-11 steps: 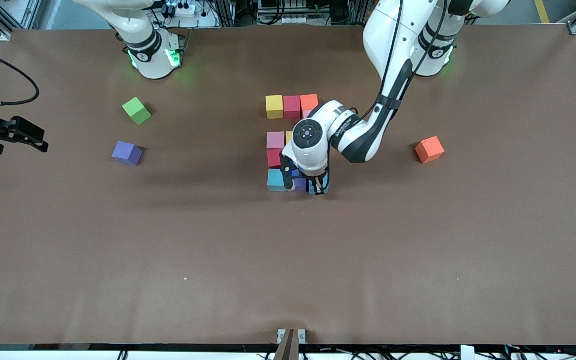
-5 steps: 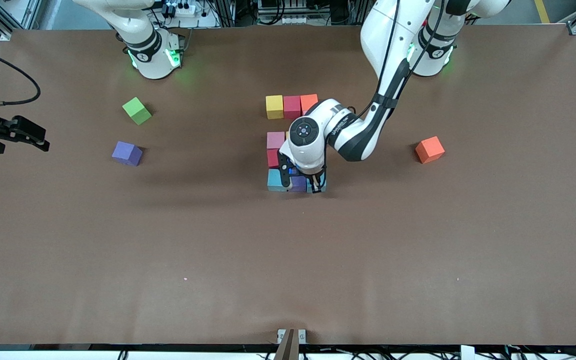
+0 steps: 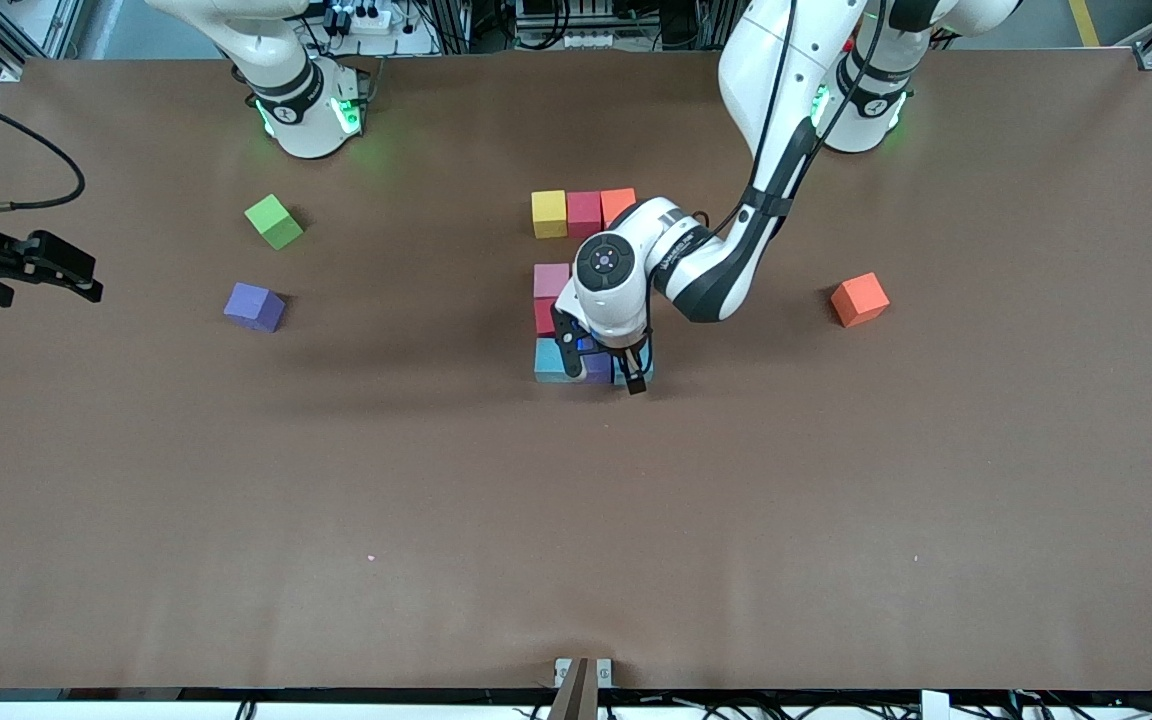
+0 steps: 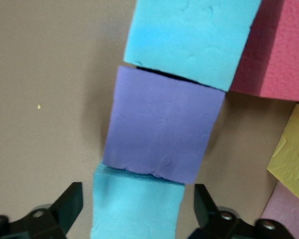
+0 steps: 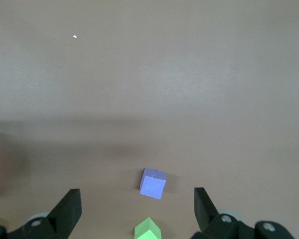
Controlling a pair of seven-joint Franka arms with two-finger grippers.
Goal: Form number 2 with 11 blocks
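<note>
Digit-building scene. The number 2 [image 3: 576,290] lies mid-table, its rows running from the arms' bases toward the front camera; the left arm covers much of it. The row farthest from the camera reads yellow cube [image 3: 548,213], red cube [image 3: 584,212], orange cube [image 3: 618,204], edges touching. The nearest row reads blue cube [image 3: 551,360], purple cube [image 3: 598,370] and an end cube [image 4: 134,196], also light blue, set edge to edge with thin seams in the left wrist view. The left gripper [image 4: 137,206] is low over the end cube, its fingers [image 4: 70,204] released, straddling it, a narrow gap showing on each side. The right gripper [image 3: 66,275] waits above the table edge at the right arm's end, fingers spread with nothing between them. Three cubes stand loose and well apart from the digit: a green cube [image 3: 274,221] and a spare purple cube [image 3: 254,306] toward the right arm's end, and a spare orange cube [image 3: 859,299] toward the left arm's end. The table [image 3: 576,550] is bare across the whole band nearer the camera than the digit.
</note>
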